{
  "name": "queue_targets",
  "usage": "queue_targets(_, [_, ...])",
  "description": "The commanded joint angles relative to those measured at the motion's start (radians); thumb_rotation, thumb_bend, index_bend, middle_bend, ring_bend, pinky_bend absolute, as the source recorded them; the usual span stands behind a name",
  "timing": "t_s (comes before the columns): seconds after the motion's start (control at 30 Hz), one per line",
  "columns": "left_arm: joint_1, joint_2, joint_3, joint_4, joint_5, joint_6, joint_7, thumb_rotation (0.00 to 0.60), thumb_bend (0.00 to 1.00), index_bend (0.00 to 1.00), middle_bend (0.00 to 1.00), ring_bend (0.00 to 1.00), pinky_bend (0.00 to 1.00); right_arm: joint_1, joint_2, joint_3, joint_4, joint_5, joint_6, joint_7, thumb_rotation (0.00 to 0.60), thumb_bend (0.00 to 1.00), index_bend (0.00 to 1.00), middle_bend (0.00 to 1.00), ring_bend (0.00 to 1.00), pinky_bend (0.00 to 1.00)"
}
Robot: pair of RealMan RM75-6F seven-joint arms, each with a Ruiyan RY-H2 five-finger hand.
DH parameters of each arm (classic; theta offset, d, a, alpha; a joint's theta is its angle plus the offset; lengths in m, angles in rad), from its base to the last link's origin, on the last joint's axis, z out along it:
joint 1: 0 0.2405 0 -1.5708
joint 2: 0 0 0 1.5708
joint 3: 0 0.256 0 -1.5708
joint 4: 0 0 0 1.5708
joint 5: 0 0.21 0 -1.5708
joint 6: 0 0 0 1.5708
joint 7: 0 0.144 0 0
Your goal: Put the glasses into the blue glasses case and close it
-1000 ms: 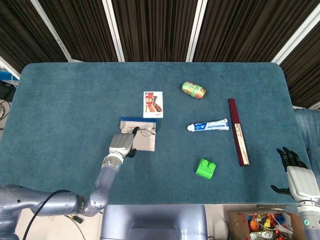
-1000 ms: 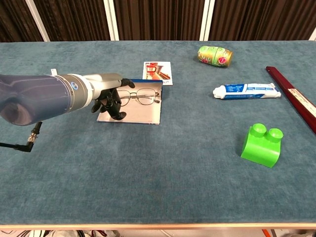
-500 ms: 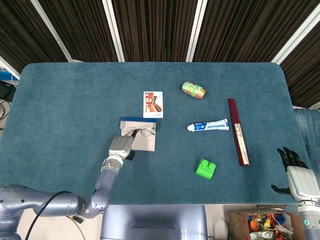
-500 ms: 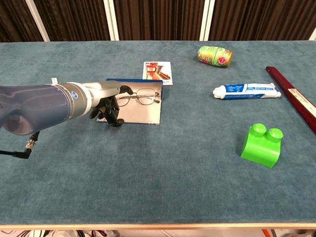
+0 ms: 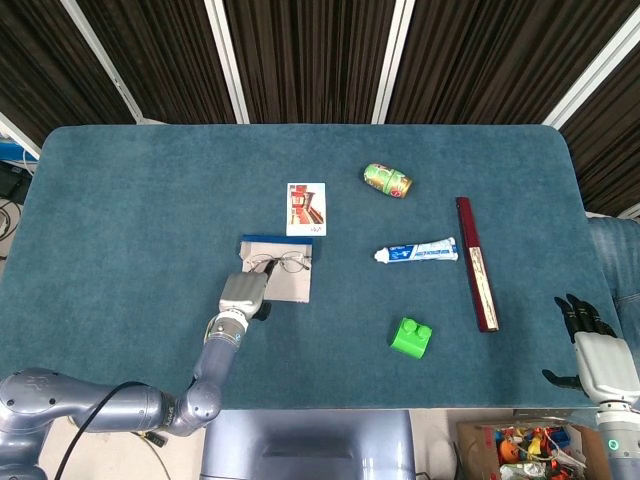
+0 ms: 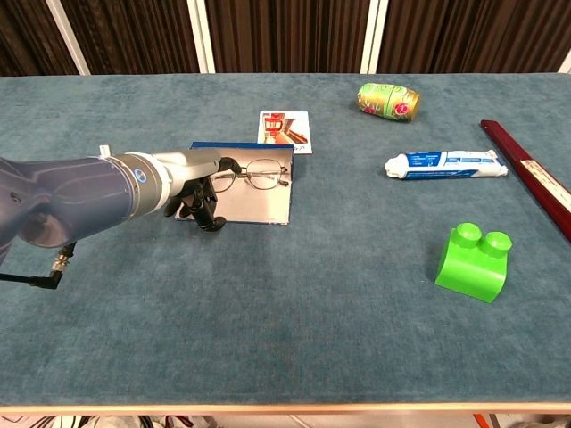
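The thin-rimmed glasses (image 5: 283, 263) (image 6: 252, 175) lie across the far half of the open glasses case (image 5: 290, 288) (image 6: 254, 207), a flat grey panel with a blue far edge. My left hand (image 5: 243, 291) (image 6: 198, 183) hovers at the case's left edge. Its dark fingers hang down over the grey panel and one finger reaches toward the left lens; nothing is gripped in it. My right hand (image 5: 598, 355) is off the table at the lower right of the head view, fingers spread and empty.
A photo card (image 5: 306, 208) (image 6: 285, 130) lies just beyond the case. Further right are a green can (image 5: 387, 180) (image 6: 388, 99), a toothpaste tube (image 5: 418, 251) (image 6: 446, 163), a long dark red box (image 5: 477, 262) (image 6: 531, 174) and a green block (image 5: 411, 337) (image 6: 474, 260).
My left hand has sunk a little at the left edge of the case. The glasses stay where they lay. The right hand has not moved.
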Motion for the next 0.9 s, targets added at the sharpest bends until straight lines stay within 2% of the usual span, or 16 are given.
queue_targets(0.03, [-0.003, -0.004, -0.002, 0.008, -0.003, 0.001, 0.0, 0.6, 0.42, 0.0, 0.71, 0.75, 0.77, 0.0, 0.0, 0.0, 0.0, 0.001, 0.0, -0.001, 0.6, 0.09, 0.0, 0.0, 0.01, 0.23])
queue_targets(0.9, [-0.052, -0.066, -0.035, 0.119, -0.036, 0.018, 0.057, 0.6, 0.43, 0.0, 0.71, 0.75, 0.77, 0.003, 0.005, 0.002, -0.009, 0.022, -0.012, -0.006, 0.6, 0.09, 0.0, 0.0, 0.01, 0.23])
